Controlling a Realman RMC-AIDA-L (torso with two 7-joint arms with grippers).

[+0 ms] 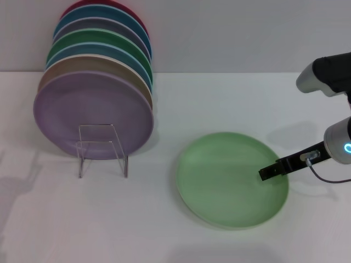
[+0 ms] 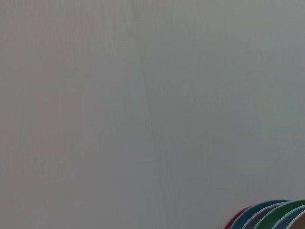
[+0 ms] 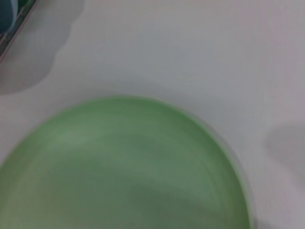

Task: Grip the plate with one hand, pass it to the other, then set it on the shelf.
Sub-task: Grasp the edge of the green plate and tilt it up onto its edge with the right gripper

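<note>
The pale mint-green plate lies flat on the white table, right of centre. It fills the lower part of the right wrist view. My right gripper, on the arm with the blue glowing ring, reaches in from the right, its black tip over the plate's right side. The wire shelf stands at the left and holds a row of upright plates. My left gripper is out of view.
Several coloured plates stand in the shelf, a lavender plate in front and a darker green one behind. Their tops show in the left wrist view against a grey wall. Bare table lies between shelf and mint plate.
</note>
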